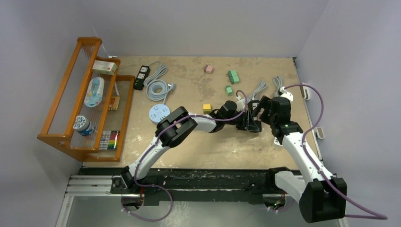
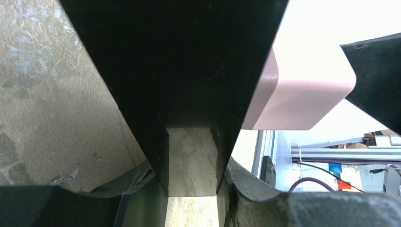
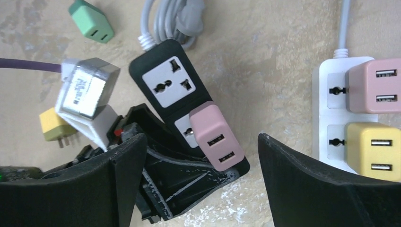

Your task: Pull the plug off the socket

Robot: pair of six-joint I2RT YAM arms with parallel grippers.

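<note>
A black power strip with white sockets lies on the table. A pink USB plug sits in its near socket. My left gripper is shut on the near end of the strip, and one of its black fingers shows beside the plug. In the left wrist view the strip body fills the middle above the left gripper, with the pink plug to the right. My right gripper is open, just above the pink plug, with one finger on each side and touching nothing.
A white power strip with a pink and a yellow plug lies just right. A green plug, a yellow plug and grey cable lie nearby. A wooden rack, a second black strip and a round socket are at the left.
</note>
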